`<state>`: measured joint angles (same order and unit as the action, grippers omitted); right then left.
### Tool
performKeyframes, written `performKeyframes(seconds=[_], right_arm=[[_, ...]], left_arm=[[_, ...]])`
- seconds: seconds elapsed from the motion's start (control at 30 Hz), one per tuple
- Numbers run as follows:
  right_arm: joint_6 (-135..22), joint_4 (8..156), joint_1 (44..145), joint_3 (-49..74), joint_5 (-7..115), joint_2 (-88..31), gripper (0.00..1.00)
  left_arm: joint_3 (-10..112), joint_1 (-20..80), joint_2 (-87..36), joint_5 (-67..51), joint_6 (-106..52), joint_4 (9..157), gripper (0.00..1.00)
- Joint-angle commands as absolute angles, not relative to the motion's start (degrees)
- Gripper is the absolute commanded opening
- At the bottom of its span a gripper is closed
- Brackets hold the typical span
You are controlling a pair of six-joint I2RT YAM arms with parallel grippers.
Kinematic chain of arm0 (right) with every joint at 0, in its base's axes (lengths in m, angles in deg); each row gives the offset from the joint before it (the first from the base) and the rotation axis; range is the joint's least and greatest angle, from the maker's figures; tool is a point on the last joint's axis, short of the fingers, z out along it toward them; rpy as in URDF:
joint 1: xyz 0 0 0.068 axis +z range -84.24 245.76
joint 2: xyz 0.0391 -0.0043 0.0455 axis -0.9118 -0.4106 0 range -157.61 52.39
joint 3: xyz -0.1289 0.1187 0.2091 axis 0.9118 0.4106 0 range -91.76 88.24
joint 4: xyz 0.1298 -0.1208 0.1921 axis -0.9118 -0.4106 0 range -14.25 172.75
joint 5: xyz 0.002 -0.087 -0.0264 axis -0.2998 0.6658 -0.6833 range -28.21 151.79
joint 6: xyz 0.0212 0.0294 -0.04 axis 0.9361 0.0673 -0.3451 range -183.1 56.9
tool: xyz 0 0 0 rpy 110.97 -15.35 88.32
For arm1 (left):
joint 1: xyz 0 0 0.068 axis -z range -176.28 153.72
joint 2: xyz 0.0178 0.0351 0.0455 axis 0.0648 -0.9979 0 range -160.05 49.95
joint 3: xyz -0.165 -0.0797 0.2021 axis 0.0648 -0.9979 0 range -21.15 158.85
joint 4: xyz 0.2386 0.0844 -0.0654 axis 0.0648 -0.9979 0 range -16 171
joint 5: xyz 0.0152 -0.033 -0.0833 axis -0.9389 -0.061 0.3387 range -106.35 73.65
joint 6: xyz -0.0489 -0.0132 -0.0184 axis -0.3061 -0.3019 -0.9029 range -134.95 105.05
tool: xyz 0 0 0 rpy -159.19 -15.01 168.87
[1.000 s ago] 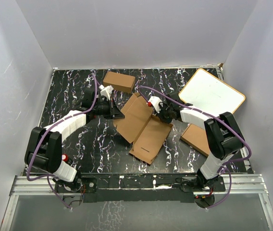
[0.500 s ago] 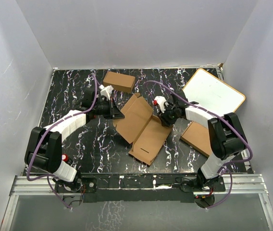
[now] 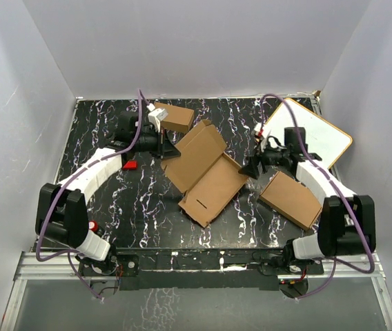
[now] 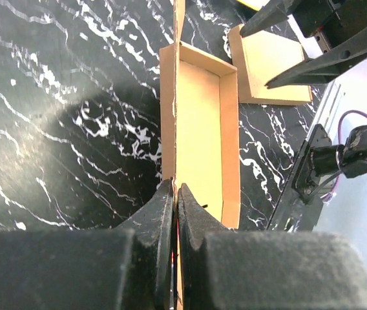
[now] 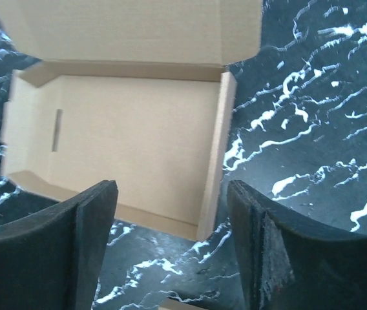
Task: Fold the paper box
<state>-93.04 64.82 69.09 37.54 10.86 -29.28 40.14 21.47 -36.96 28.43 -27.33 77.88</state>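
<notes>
Probably a lab test cell: plain white walls, marbled black tabletop.

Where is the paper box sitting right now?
In the top view the paper box lies open mid-table, one edge pinched by the left gripper, with the flat brown carton to its right.

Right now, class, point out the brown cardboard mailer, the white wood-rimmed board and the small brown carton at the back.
brown cardboard mailer (image 3: 214, 189): top view, base panel.
white wood-rimmed board (image 3: 306, 134): top view, white face.
small brown carton (image 3: 177, 116): top view, top face.
</notes>
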Motion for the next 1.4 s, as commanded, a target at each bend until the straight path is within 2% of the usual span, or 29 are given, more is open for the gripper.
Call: performKeyframes(seconds=[0.0,0.1,0.3,0.53,0.67,0.8,0.97,1.07,1.17,1.23,1.37], right_arm=[[-86.29,80.05,64.67,43.66,-7.55,-22.55,0.78],[-81.01,87.17,62.78,46.33,-10.26,-19.99,0.85],[-79.01,86.52,59.89,42.92,-12.37,-20.64,0.94],[-81.44,85.48,59.36,36.60,-15.26,-23.21,0.95],[-90.42,72.77,59.47,30.15,-15.29,-26.75,0.95],[-90.72,68.27,60.53,27.25,-15.55,-29.17,0.95],[-99.99,52.78,64.98,21.29,-15.11,-32.52,0.93],[-102.57,48.42,67.45,19.34,-13.46,-34.00,0.92],[-104.24,44.76,68.12,17.06,-13.35,-35.72,0.83],[-106.47,41.38,68.71,15.30,-13.46,-37.06,0.73],[-114.01,32.57,70.31,11.74,-14.19,-39.50,0.40]], left_arm=[[45.24,21.23,-37.22,35.25,-16.71,74.66,0.00],[47.86,21.50,-38.42,38.54,-12.86,72.43,0.00],[56.88,24.02,-43.78,41.90,-4.16,62.17,0.00],[62.14,27.60,-46.92,40.82,1.04,54.69,0.00],[62.24,28.29,-46.08,40.45,2.24,53.71,0.00],[63.42,29.19,-45.84,40.78,3.24,52.72,0.00],[66.70,30.53,-46.74,39.85,4.95,49.41,0.00],[68.20,31.20,-47.08,39.38,5.97,47.54,0.00],[69.11,32.01,-47.08,39.09,6.93,46.31,0.00],[69.64,32.47,-47.08,38.58,7.48,45.81,0.00],[70.46,32.81,-47.09,37.74,7.91,45.08,0.00]])
